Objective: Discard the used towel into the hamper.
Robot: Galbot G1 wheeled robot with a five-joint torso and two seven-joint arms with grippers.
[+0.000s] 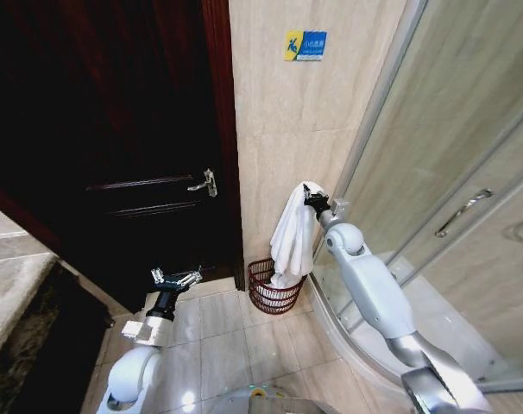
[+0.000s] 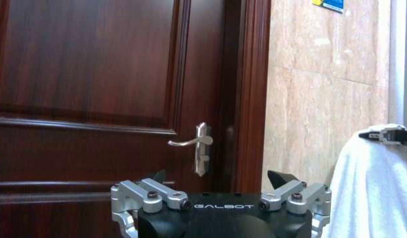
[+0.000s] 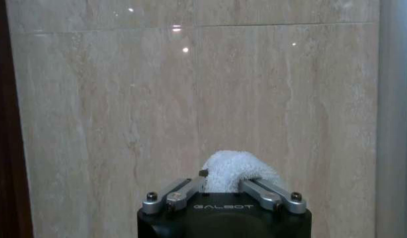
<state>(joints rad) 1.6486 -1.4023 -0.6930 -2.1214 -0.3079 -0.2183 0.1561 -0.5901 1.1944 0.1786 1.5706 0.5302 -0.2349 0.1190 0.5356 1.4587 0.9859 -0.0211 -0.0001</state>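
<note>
A white towel [image 1: 293, 237] hangs from my right gripper [image 1: 310, 197], which is shut on its top fold close to the tiled wall. The towel's lower end dips into the hamper [image 1: 270, 293], a small round red-brown wire basket on the floor by the wall. In the right wrist view the towel [image 3: 233, 170] bulges out between the closed fingers of the gripper [image 3: 223, 181]. In the left wrist view the towel [image 2: 372, 188] and the right gripper [image 2: 386, 135] show at the side. My left gripper [image 1: 177, 278] hangs open and empty low before the door; its fingers [image 2: 284, 178] stand apart.
A dark wooden door [image 1: 115, 138] with a metal handle [image 1: 205, 183] stands to the left of the tiled wall [image 1: 296, 121]. A glass shower enclosure [image 1: 451, 172] with a curved base rises on the right. A stone counter edge [image 1: 11, 293] sits at far left.
</note>
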